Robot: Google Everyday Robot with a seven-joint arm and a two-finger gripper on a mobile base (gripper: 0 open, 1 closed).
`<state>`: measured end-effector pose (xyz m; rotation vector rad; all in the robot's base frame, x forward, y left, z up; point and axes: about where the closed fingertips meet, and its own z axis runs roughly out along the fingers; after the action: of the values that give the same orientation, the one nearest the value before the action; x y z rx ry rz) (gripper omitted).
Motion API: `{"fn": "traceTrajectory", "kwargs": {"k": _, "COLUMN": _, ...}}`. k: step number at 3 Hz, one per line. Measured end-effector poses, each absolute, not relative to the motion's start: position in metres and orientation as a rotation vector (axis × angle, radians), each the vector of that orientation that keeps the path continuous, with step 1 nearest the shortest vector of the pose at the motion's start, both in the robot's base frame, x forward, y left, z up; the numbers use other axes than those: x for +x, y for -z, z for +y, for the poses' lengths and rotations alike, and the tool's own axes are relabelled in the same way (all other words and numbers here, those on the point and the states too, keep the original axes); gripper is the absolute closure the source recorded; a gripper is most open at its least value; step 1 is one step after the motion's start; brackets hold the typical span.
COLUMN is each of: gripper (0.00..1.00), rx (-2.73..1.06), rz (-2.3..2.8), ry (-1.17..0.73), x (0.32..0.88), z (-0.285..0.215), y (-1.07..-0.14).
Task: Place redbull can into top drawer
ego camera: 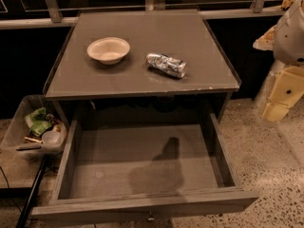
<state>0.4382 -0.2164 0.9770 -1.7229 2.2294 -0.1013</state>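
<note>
The redbull can (166, 64) is a crumpled shiny silver can lying on its side on the cabinet top, right of centre. The top drawer (142, 201) is pulled fully open below it; its flat bottom holds nothing but a dark shadow, and a small knob (150, 217) shows on its front. My gripper (278, 109) is an off-white and yellowish piece at the far right edge, hanging over the floor beside the cabinet, well right of the can and apart from it.
An off-white round bowl (109, 49) sits on the cabinet top (142, 87), left of the can. A clear bin (19, 127) with trash stands at the left of the drawer. A railing runs behind the cabinet. The floor is speckled.
</note>
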Motion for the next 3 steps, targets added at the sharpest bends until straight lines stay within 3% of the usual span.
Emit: {"fn": "traceTrajectory", "kwargs": {"k": 3, "gripper": 0.00, "rx": -1.718, "rz": 2.048, "ry": 0.122, "x": 0.469, "z": -0.184, "y": -0.984}}
